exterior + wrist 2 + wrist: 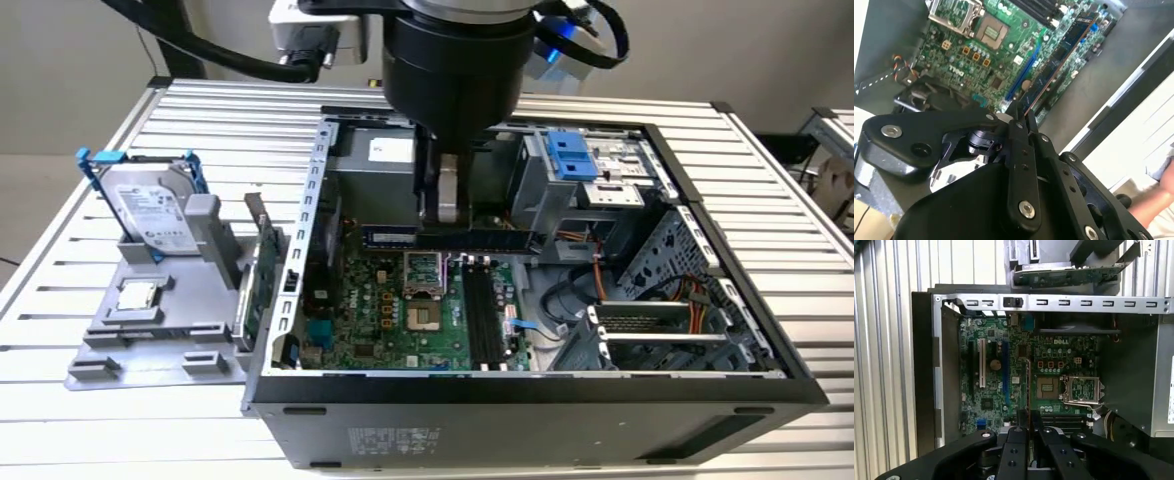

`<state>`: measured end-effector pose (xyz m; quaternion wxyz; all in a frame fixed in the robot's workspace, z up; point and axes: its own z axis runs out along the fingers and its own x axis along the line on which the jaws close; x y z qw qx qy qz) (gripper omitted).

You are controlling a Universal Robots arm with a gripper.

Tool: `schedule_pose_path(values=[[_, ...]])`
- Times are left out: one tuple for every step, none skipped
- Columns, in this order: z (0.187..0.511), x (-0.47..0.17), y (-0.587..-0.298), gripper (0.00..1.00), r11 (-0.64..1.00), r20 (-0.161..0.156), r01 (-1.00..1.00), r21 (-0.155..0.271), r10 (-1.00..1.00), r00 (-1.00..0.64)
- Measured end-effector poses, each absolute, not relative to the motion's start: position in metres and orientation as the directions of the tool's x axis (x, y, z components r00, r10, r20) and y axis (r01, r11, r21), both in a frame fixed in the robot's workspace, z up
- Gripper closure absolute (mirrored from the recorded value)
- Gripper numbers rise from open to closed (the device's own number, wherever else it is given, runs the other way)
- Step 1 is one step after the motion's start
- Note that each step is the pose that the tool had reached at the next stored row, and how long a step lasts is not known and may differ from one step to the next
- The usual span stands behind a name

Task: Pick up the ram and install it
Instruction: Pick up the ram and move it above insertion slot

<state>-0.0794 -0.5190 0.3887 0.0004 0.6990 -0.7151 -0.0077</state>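
Observation:
The ram is a long narrow stick held level over the motherboard, above the open computer case. My gripper comes straight down from above and is shut on the stick near its middle. In the second wrist view the ram runs out from the gripper above the green board. In the first wrist view the ram shows edge-on ahead of the gripper. The black memory slots lie below, nearer the case front, and the stick sits crosswise to them.
A grey fixture on the exterior view's left carries a silver hard drive with blue rails, a small square chip and a green board on edge. Drive cage, cables and case walls surround the motherboard. A person's arm shows beside the table.

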Motion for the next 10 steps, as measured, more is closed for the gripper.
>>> schedule_pose_path(values=[[0.389, -0.076, -0.519, 1.0, 0.023, -0.01, -1.0, 0.012, -1.0, -0.023], [0.389, -0.072, -0.519, 1.0, 0.023, -0.01, -1.0, 0.012, -1.0, -0.023], [0.389, -0.068, -0.519, 1.0, 0.023, -0.01, -1.0, 0.012, -1.0, -0.023], [0.389, -0.065, -0.519, 1.0, 0.023, -0.01, -1.0, 0.012, -1.0, -0.023], [0.389, -0.061, -0.519, 1.0, 0.023, -0.01, -1.0, 0.012, -1.0, -0.023], [0.389, -0.058, -0.519, 1.0, 0.023, -0.01, -1.0, 0.012, -1.0, -0.023], [0.389, -0.055, -0.519, 1.0, 0.023, -0.01, -1.0, 0.012, -1.0, -0.023], [0.389, -0.052, -0.519, 1.0, 0.023, -0.01, -1.0, 0.012, -1.0, -0.023], [0.389, -0.049, -0.519, 1.0, 0.023, -0.01, -1.0, 0.012, -1.0, -0.023], [0.389, -0.046, -0.519, 1.0, 0.023, -0.01, -1.0, 0.012, -1.0, -0.023]])
